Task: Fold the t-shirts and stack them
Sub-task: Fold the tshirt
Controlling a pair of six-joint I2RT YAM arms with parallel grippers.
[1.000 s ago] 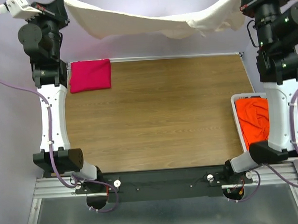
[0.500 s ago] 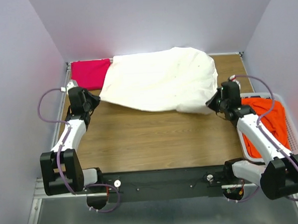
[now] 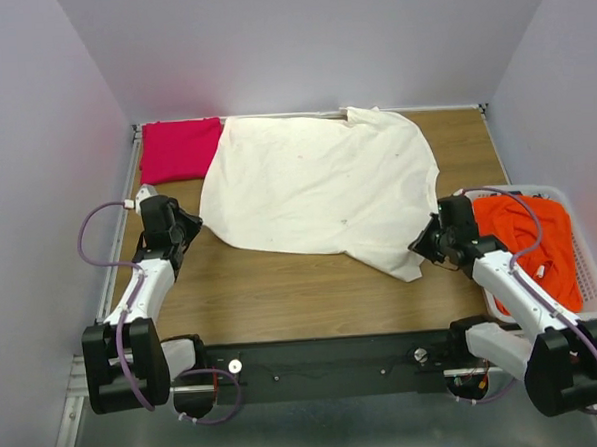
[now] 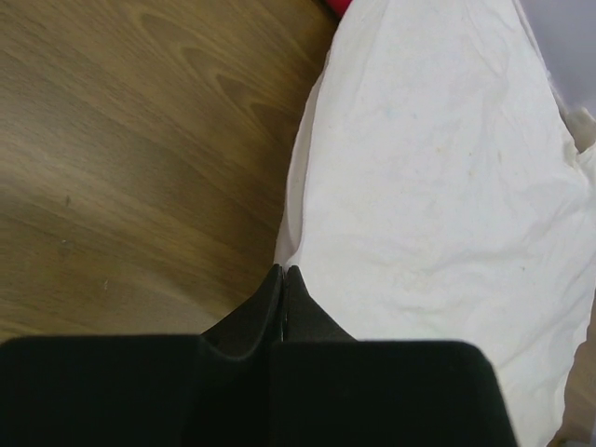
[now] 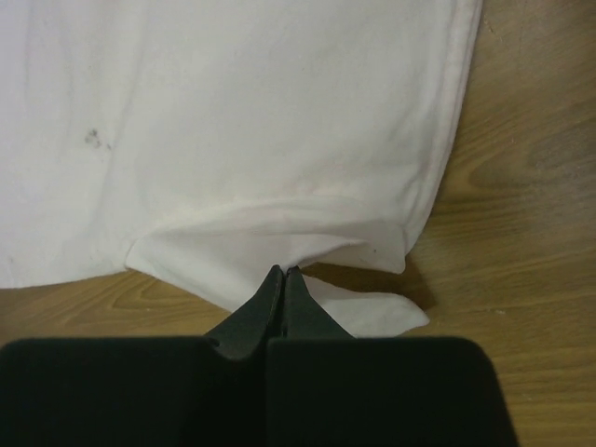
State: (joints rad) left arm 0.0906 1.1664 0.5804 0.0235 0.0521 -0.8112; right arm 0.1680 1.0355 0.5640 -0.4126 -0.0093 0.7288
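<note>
Cream shirt (image 3: pixel 322 187) spread on bench (image 3: pixel 282 294), centre to upper middle of top view, long axis left-right. Left end effector (image 3: pixel 191 227) fully closed, pinching lower-left hem. Right end effector (image 3: pixel 420 249) fully closed, pinching bunched lower-right corner. Shirt body up-frame from both, lying between them; neither arm nearer. Count: 3 shirts, namely 1 cream, 1 magenta shirt (image 3: pixel 179 148) folded at upper left, 1 orange shirt (image 3: pixel 514 227) in basket (image 3: pixel 594 273) at right.

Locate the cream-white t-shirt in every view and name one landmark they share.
Top external: cream-white t-shirt spread across the far middle.
Left wrist: shirt fills the right half.
Right wrist: shirt fills the upper part.
Shared landmark: the wood-grain table.
</note>
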